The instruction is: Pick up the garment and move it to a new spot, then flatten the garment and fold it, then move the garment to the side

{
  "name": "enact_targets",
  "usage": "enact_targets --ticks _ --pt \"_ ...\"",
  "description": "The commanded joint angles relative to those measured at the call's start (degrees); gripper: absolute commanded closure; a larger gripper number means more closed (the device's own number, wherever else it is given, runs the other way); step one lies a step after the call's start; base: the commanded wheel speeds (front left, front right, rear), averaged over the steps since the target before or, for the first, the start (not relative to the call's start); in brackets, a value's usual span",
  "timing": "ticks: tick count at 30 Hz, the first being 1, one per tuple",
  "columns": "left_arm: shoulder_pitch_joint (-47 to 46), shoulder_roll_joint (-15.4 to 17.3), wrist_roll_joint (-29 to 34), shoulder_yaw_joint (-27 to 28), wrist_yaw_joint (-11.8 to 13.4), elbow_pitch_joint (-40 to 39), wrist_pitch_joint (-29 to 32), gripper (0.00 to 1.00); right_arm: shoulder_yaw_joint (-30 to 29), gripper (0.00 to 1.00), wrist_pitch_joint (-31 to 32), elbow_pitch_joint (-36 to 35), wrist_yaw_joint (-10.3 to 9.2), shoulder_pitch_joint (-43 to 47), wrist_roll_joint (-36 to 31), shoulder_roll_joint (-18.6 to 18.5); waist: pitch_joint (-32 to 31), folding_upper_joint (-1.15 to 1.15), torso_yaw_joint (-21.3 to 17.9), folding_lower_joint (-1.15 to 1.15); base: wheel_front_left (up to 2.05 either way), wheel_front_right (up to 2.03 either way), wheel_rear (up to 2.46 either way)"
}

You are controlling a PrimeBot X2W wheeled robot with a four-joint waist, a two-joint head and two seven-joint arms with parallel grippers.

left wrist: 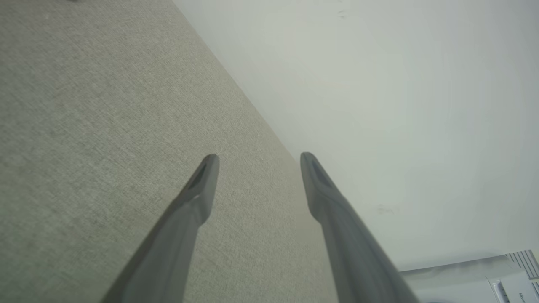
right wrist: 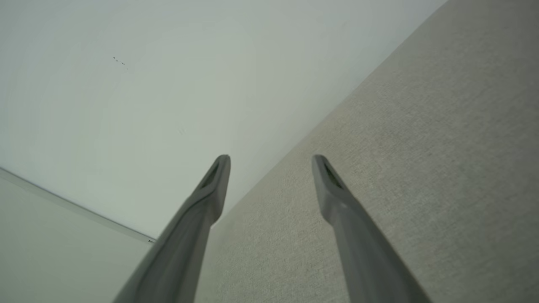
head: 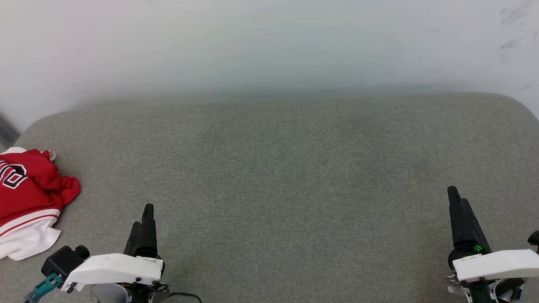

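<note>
**Item: the garment (head: 29,198).** Red jersey shirt, with white sleeve cloth, a striped trim band and part of a black, white-edged number showing. It lies bunched in a heap at the left edge of the padded surface (head: 294,168), towards the near side, partly cut off by the left border of the head view. It is neither flattened nor folded.

**Item: left gripper (head: 143,216).** Near left, to the right of the garment and apart from it. In the left wrist view its fingers (left wrist: 198,198) stand spread wide with nothing between them. They point towards the far edge and the pale wall (head: 269,42), not at the cloth.

**Item: right gripper (head: 457,198).** Near right, well apart from the garment. Its fingers (right wrist: 337,198) are equally wide and hold nothing.

**Step in hand (judged):** the first, picking up the garment. No contact has been made and no later step has been started.

**Next move calls for (judged):**
- The left arm is the nearer one, so it should turn leftward and come down onto the heap.
- It should close on a raised ridge of red cloth rather than on the flat white hem.
- It should then lift the garment high enough to clear the surface.
- The broad middle of the surface looks the likeliest new spot.
</note>
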Motion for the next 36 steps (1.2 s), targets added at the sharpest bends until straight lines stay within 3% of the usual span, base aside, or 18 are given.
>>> enact_targets --ticks 1,17,36 --pt "-0.35 0.23 2.27 -0.41 0.62 -1.21 -0.57 0.00 0.25 0.00 -0.71 -1.38 0.10 -0.31 -2.48 -0.10 0.01 0.00 0.01 0.00 0.00 0.00 0.00" --pt "1.09 0.27 17.28 -2.97 3.41 -3.40 -3.64 0.00 1.23 0.00 -3.76 -3.73 0.11 1.40 -17.12 -0.10 0.10 0.00 0.08 0.00 0.00 0.00 0.00" --pt "2.43 0.31 31.50 -5.61 4.14 -6.51 -6.71 0.00 1.85 0.00 -6.83 -5.91 0.12 2.93 -30.49 -0.10 0.31 0.00 0.06 0.00 0.00 0.00 0.00"
